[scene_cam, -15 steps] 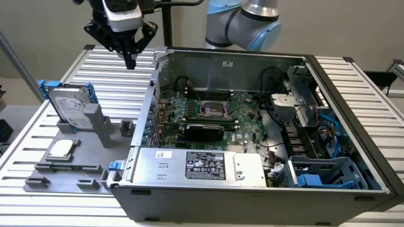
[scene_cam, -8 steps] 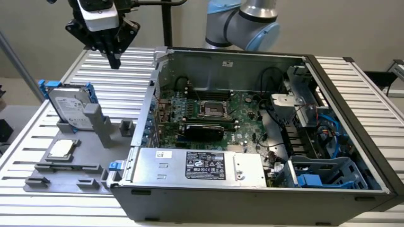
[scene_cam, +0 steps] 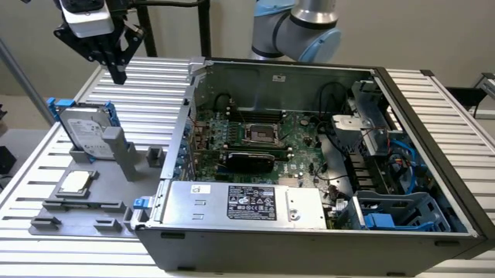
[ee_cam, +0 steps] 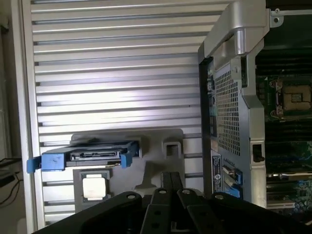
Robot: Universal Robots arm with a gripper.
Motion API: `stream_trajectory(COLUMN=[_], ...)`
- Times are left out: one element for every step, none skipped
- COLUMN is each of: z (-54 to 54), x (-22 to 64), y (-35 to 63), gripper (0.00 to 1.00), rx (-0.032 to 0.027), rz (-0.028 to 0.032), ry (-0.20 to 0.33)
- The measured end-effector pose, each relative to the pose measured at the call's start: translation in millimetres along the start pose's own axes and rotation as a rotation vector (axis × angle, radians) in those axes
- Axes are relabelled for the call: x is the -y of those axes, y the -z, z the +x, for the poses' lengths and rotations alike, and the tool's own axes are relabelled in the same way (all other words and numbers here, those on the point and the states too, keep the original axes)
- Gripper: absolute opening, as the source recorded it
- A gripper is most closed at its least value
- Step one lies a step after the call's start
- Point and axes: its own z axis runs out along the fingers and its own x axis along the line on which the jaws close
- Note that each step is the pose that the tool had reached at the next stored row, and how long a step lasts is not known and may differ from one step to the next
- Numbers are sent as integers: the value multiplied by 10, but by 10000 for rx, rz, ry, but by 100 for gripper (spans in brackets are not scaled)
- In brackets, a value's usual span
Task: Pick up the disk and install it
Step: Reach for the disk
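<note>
On the slatted counter (scene_cam: 155, 78), near its edge at the exterior view's left, the disk (scene_cam: 83, 130) is seen standing in its grey holder (scene_cam: 77, 223), not yet picked up, the empty pincer (scene_cam: 118, 78) pressed together above it.

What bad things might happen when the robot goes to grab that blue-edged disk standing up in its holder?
1. The tool hangs higher than the disk with its fingers closed. If it came down like that, it might knock the disk instead of gripping it.
2. The disk stands upright in a grey holder, so a sideways bump could tip it onto the chip lying nearby.
</note>
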Motion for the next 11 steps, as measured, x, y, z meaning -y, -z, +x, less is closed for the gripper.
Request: stream_trajectory(z=[45, 90, 135, 180, 224, 273, 315, 363, 408, 453, 497], x=[3, 6, 9, 13, 16, 19, 22, 26, 29, 32, 35], y=[0, 1, 0, 0, 1, 1, 1, 0, 0, 0, 0], gripper=[11, 11, 11, 11, 11, 11, 11, 11, 11, 11, 11], rx=[0, 0, 1, 1, 1, 0, 0, 0, 1, 0, 0], rz=[0, 0, -1, -1, 0, 0, 0, 0, 0, 0, 0], ry=[0, -1, -1, -1, 0, 0, -1, -1, -1, 0, 0])
